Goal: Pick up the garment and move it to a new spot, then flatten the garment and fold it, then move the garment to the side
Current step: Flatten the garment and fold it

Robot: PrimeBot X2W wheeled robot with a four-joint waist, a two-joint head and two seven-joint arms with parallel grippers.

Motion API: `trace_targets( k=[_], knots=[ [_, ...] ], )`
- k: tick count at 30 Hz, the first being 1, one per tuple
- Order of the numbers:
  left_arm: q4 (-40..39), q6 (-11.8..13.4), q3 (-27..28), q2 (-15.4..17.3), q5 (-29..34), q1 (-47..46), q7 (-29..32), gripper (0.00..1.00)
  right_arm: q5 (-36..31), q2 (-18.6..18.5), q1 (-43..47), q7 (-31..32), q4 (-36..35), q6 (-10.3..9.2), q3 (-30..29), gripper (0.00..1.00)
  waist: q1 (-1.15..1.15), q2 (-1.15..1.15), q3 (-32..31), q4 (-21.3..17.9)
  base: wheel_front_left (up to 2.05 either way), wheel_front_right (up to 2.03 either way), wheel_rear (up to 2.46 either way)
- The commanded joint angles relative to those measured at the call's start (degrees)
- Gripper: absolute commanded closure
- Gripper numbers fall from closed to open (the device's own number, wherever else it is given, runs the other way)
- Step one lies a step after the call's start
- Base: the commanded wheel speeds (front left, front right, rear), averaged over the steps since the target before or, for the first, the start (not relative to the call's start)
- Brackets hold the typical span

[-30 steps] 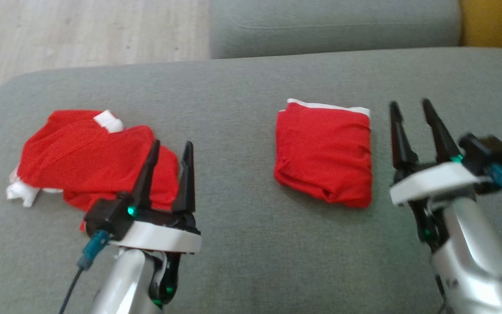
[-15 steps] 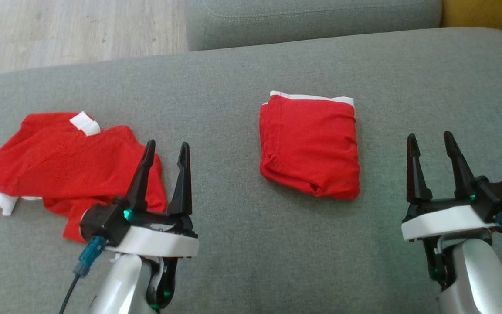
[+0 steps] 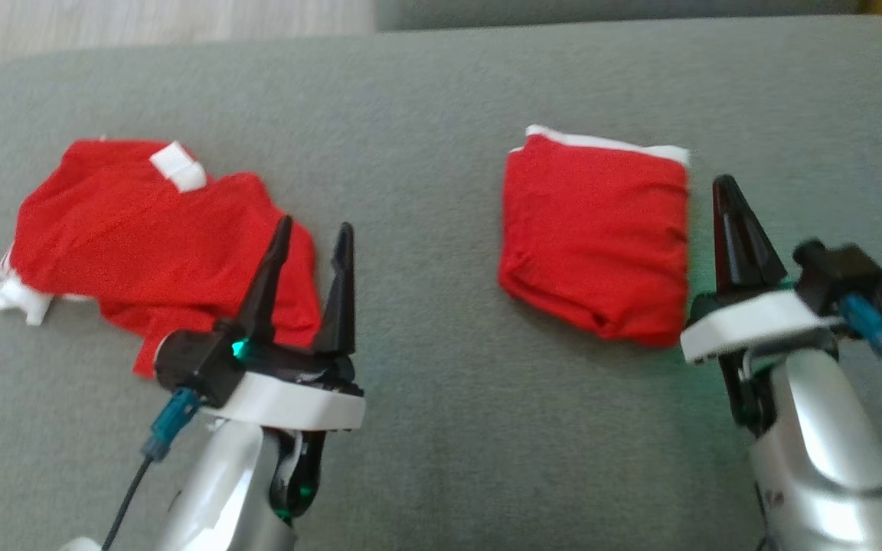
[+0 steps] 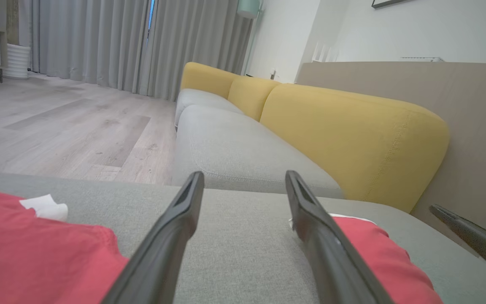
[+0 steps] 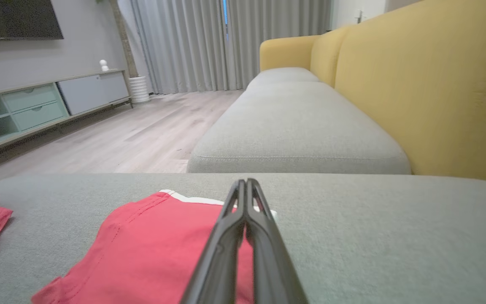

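Observation:
Two red garments with white trim lie on the grey sofa cushion point(image 3: 441, 459). One is crumpled point(image 3: 158, 245) at the left. The other is folded point(image 3: 598, 229) into a square at centre right. My left gripper point(image 3: 315, 226) stands open over the crumpled garment's right edge, nothing between its fingers point(image 4: 175, 228). The crumpled garment point(image 4: 36, 249) and the folded one point(image 4: 378, 253) flank it in the left wrist view. My right gripper point(image 3: 724, 184) is shut on nothing, just off the folded garment's right edge. In the right wrist view the right gripper point(image 5: 246, 182) points along the folded garment point(image 5: 150, 245).
The cushion's far edge drops to a wooden floor point(image 3: 104, 23) at upper left. A second grey cushion point(image 5: 298, 126) lies beyond, with a yellow backrest point(image 5: 437, 84) to the right. A low cabinet point(image 5: 36, 105) stands across the room.
My right gripper's fingers have closed together, holding nothing. The head view has shifted, so the whole picture sits differently. The left gripper stays open by the crumpled garment.

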Motion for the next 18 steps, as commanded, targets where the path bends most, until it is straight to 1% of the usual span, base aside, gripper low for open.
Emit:
trace_targets(
  k=[1,7,9,13,15,18],
  knots=[
    [-1.63,-0.36,1.17,0.4,-0.58,-2.5,-0.28,0.0,-0.78,-0.59,-3.2,0.25,0.54,0.21,1.26,1.0,-0.01,0.0,2.45,2.34,0.0,0.0,0.0],
    [-1.68,-0.36,-0.7,0.4,-1.36,-4.8,-0.28,0.0,-2.19,-1.57,-11.52,1.22,13.05,0.21,-2.03,1.0,-0.01,0.0,6.09,6.07,0.0,0.0,0.0],
    [-1.74,-0.25,-0.94,0.4,-1.63,-5.26,-0.28,0.0,-1.61,-1.48,-13.61,1.71,18.01,0.21,-3.62,1.0,-0.01,0.0,6.75,6.81,0.0,0.0,0.0],
    [-1.34,-0.17,-1.4,0.4,-1.93,-5.52,-0.28,0.0,-4.58,-2.24,-16.08,0.99,26.15,0.21,-3.98,1.0,-0.01,0.0,6.66,7.62,0.0,0.0,0.0],
    [-1.03,-0.05,-1.43,0.4,-2.05,-5.49,-0.28,0.0,-5.36,-1.98,-17.11,0.16,27.89,0.21,-4.17,1.0,-0.01,0.0,6.12,7.63,0.0,0.0,0.0],
    [-0.83,0.11,-1.3,0.4,-2.16,-5.4,-0.28,0.0,-5.38,-1.34,-17.95,-0.44,27.81,0.21,-3.71,1.0,-0.01,0.0,5.47,7.45,0.0,0.0,0.0]
  ],
)
